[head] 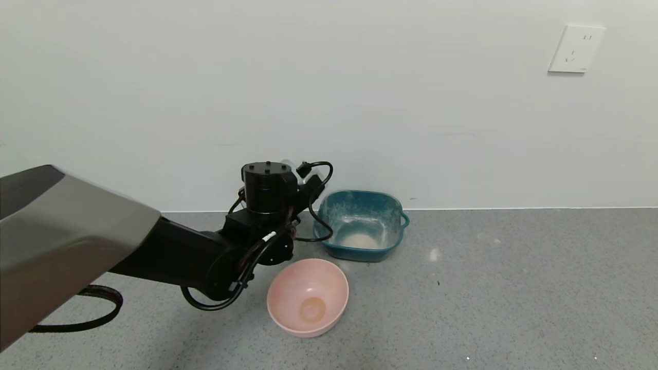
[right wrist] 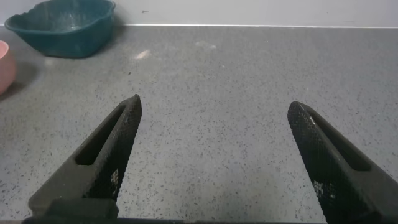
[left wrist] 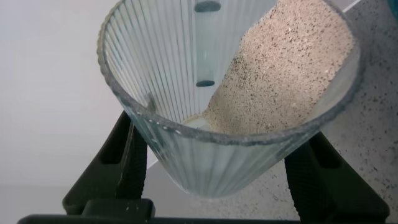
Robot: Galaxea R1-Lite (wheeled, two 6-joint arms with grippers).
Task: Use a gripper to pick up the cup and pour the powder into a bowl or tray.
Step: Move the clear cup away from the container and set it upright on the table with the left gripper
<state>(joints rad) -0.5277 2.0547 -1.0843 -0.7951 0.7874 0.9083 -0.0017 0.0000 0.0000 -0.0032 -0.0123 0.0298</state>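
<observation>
My left gripper point(head: 310, 189) is raised just beside the near-left rim of the teal-blue square dish point(head: 362, 222). In the left wrist view it point(left wrist: 217, 163) is shut on the clear ribbed cup point(left wrist: 186, 74), which is tilted with its mouth toward the camera. A thick layer of speckled beige powder shows along one side inside the cup. A small heap of white powder point(head: 360, 239) lies in the dish, and its walls are dusted white. In the head view the cup is almost wholly hidden behind the wrist. My right gripper point(right wrist: 214, 109) is open and empty over bare counter. The dish also shows in the right wrist view point(right wrist: 62, 28).
A round pink bowl point(head: 308, 297) stands in front of the teal dish, close under my left arm; its edge shows in the right wrist view point(right wrist: 3, 65). The grey speckled counter point(head: 514, 288) meets a white wall just behind the dish.
</observation>
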